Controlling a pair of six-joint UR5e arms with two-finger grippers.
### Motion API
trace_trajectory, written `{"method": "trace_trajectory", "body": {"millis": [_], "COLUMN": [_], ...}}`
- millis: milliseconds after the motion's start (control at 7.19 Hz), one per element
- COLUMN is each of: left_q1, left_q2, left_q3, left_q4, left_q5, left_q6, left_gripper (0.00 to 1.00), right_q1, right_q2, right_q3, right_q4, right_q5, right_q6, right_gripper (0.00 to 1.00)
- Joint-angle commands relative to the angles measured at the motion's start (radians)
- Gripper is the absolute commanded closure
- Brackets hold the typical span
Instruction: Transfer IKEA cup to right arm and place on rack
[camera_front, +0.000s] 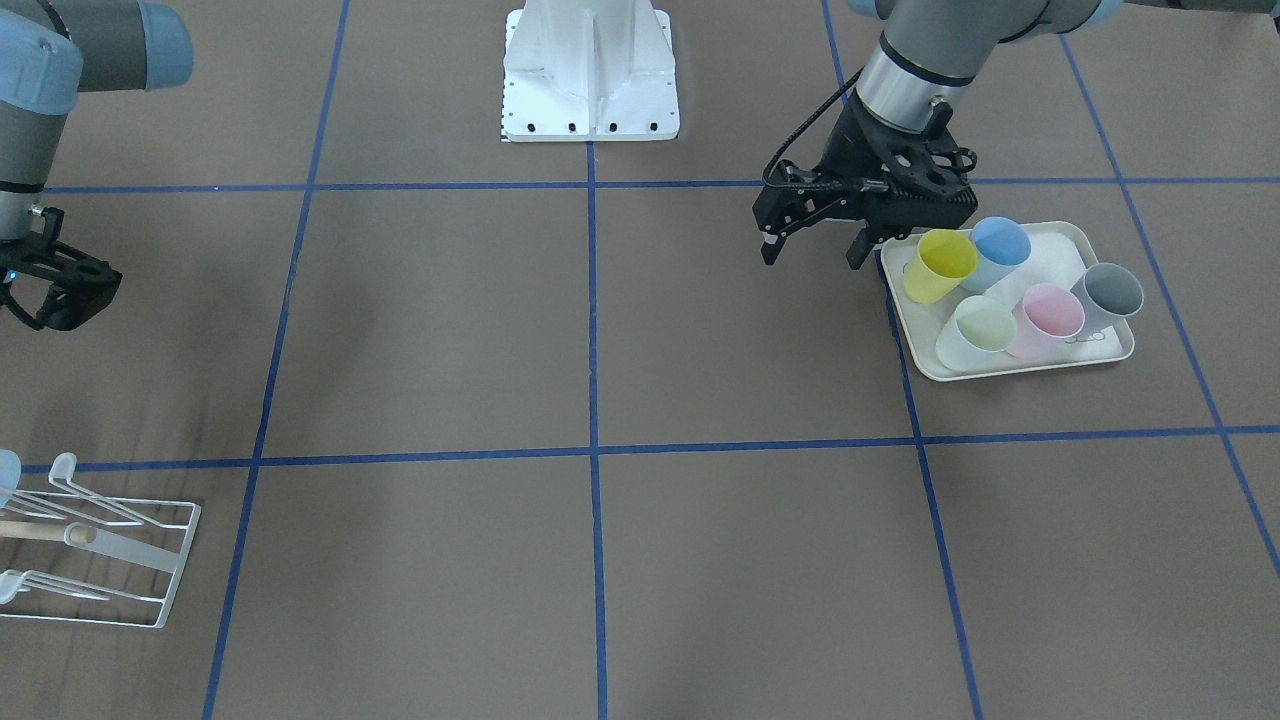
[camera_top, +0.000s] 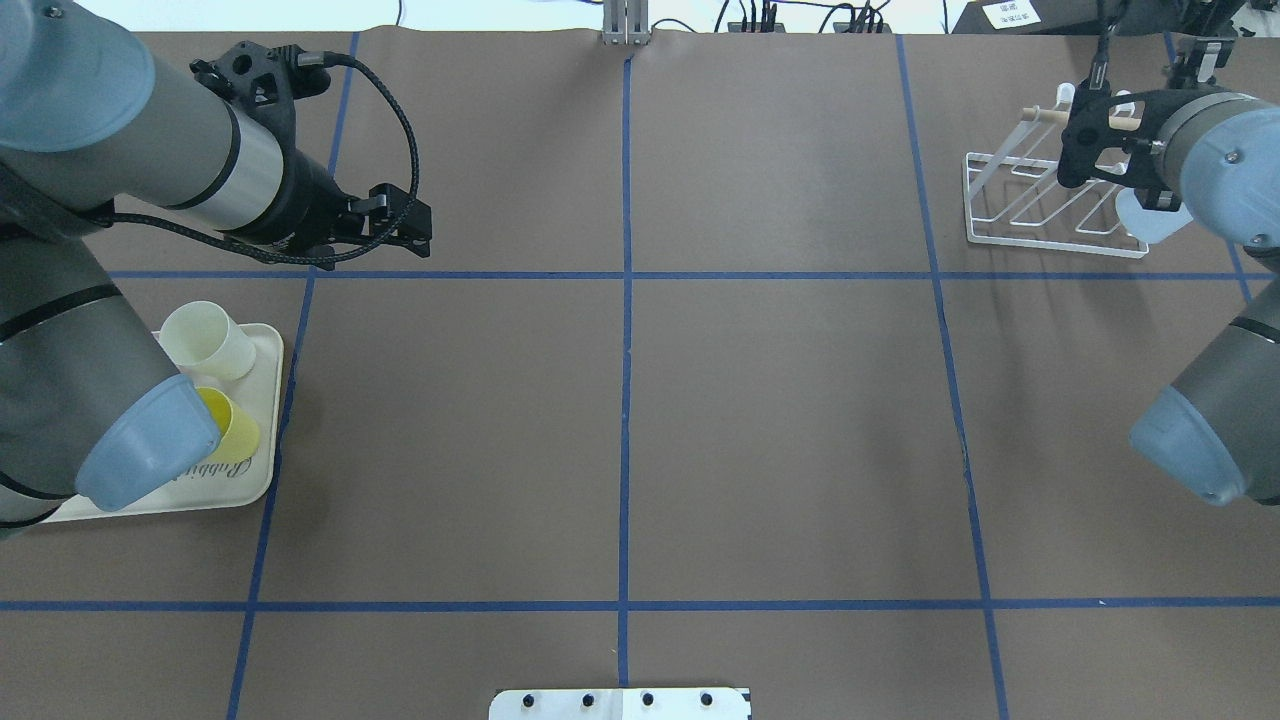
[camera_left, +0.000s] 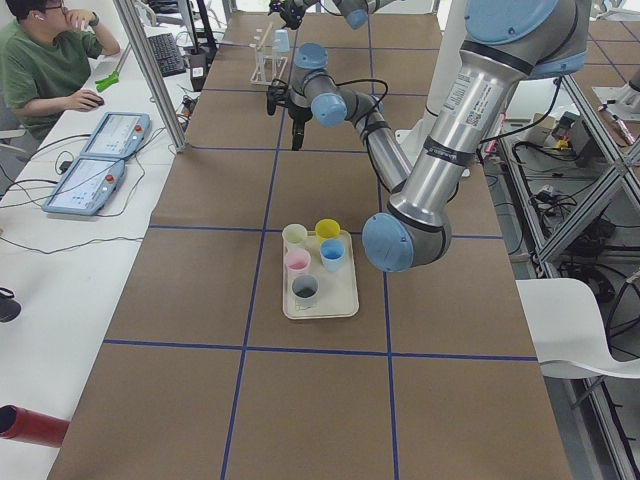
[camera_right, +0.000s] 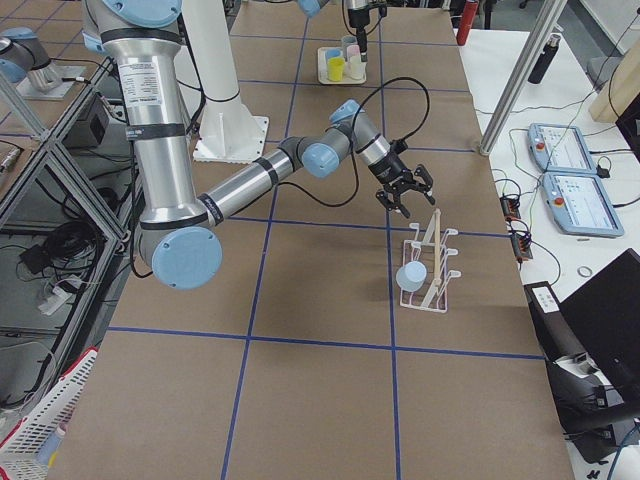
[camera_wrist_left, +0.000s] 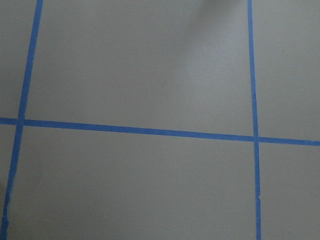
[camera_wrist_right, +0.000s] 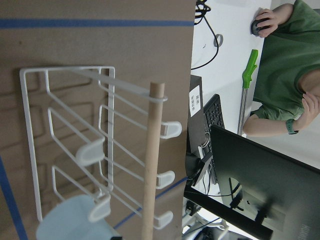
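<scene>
Several IKEA cups stand in the cream tray (camera_front: 1010, 366), among them a yellow cup (camera_front: 940, 265), a blue cup (camera_front: 998, 250) and a pink cup (camera_front: 1045, 318). My left gripper (camera_front: 815, 248) hangs open and empty above the table beside the tray; it also shows in the overhead view (camera_top: 405, 225). A light-blue cup (camera_top: 1150, 218) sits on the white wire rack (camera_top: 1050, 246). My right gripper (camera_top: 1080, 160) is open and empty just above the rack. The right wrist view looks down on the rack's wooden dowel (camera_wrist_right: 152, 160) and the light-blue cup (camera_wrist_right: 70, 227).
The white robot base plate (camera_front: 590, 100) stands at mid-table on the robot's side. Blue tape lines (camera_wrist_left: 140, 131) grid the brown table top. An operator (camera_left: 50, 70) sits at a side desk with tablets (camera_left: 90, 170) beyond the rack end.
</scene>
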Motion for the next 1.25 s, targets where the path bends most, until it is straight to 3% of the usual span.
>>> {"method": "trace_trajectory", "body": {"millis": [0, 278, 556, 695, 834, 974, 1113], "left_q1": [-0.061, -0.127, -0.149, -0.150, -0.152, -0.167, -0.236], "left_q2": [0.037, 0.096, 0.245, 0.303, 0.418, 0.507, 0.538], "left_q3": [-0.008, -0.060, -0.137, -0.146, -0.137, -0.117, -0.096], "left_q4": [0.025, 0.147, 0.162, 0.128, -0.013, -0.132, -0.143], "left_q5": [0.006, 0.006, -0.002, -0.007, -0.010, -0.011, -0.054], "left_q6": [0.155, 0.406, 0.574, 0.589, 0.590, 0.621, 0.720], "left_gripper": [0.00, 0.00, 0.00, 0.00, 0.00, 0.00, 0.00], "right_q1": [-0.002, -0.043, -0.086, -0.088, -0.088, -0.088, -0.089], "right_q2": [-0.001, 0.046, 0.106, 0.125, 0.151, 0.189, 0.267], "right_q3": [-0.007, -0.012, -0.012, -0.009, -0.009, -0.006, -0.001], "right_q4": [0.151, 0.164, 0.164, 0.158, 0.146, 0.076, -0.048], "right_q5": [0.135, 0.149, 0.195, 0.275, 0.349, 0.356, 0.358], "right_q6": [0.388, 0.626, 0.858, 0.921, 0.963, 0.963, 0.964], "right_gripper": [0.17, 0.05, 0.02, 0.01, 0.01, 0.01, 0.01]}}
